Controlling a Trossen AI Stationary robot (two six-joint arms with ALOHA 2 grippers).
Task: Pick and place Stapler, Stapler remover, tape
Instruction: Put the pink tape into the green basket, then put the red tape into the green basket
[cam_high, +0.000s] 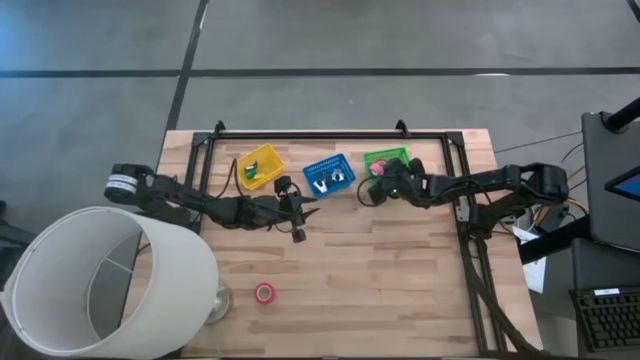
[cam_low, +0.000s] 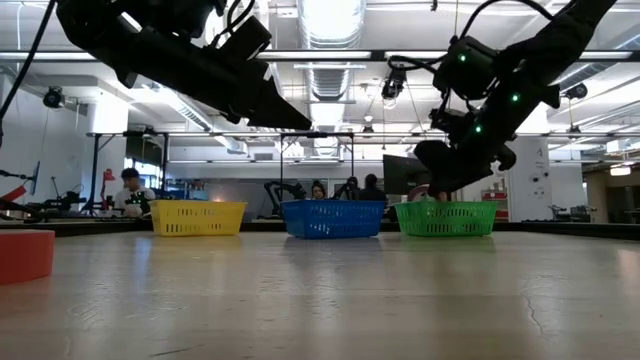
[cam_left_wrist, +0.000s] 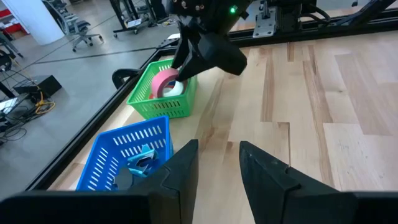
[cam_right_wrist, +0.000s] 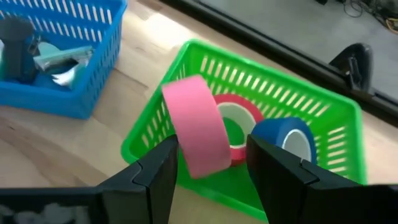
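My right gripper (cam_right_wrist: 211, 163) hangs over the near edge of the green basket (cam_right_wrist: 336, 124), part open, with a pink tape roll (cam_right_wrist: 198, 124) loose at its fingers. A red roll (cam_right_wrist: 239, 111) and a blue roll (cam_right_wrist: 285, 138) lie in that basket. Another red roll (cam_high: 264, 293) lies flat on the table near the front edge. The blue basket (cam_high: 329, 174) holds a dark tool (cam_right_wrist: 15, 40) and a metal one (cam_right_wrist: 59, 59). My left gripper (cam_left_wrist: 217, 163) is open and empty over the table, in front of the blue basket. My right gripper has let go of the pink tape roll, with a gap between the roll and the right finger. The fingers slant down toward the left. The roll stands on edge, tilted; it also shows in the left wrist view (cam_left_wrist: 163, 81).
A yellow basket (cam_high: 258, 167) with a green item stands left of the blue one. A black frame (cam_high: 330, 135) runs along the far and side edges of the table. A large white cylinder (cam_high: 100, 280) covers the near left corner. People sit in the room beyond (cam_low: 130, 190).
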